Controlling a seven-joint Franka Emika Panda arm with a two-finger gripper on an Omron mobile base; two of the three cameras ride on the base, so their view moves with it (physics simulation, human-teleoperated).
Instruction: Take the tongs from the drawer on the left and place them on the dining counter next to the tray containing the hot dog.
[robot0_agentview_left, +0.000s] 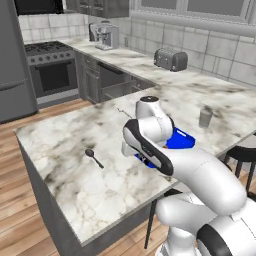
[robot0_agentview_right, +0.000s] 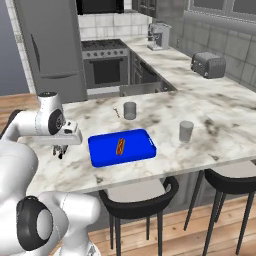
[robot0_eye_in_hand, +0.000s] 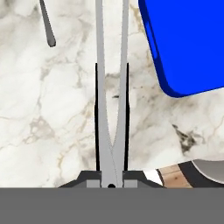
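- The two dark finger tips (robot0_eye_in_hand: 97, 113) stand narrow, closed on the long silver-grey tongs (robot0_eye_in_hand: 112, 109); I see one black tip on either side of the tongs' joined end.
- The tongs' two arms run up and out of the hand view, so their far ends are cut off.
- The gripper (robot0_agentview_right: 60, 149) hangs over the white veined marble dining counter (robot0_agentview_right: 210, 130), beside the bright blue rectangular tray (robot0_agentview_right: 135, 150); the tongs are too small to make out there.
- The small orange-brown hot dog (robot0_agentview_right: 120, 146) lies in the tray.
- In the left base view the white arm hides most of the tray.
- A small dark spoon (robot0_agentview_left: 93, 157) lies apart on the counter.
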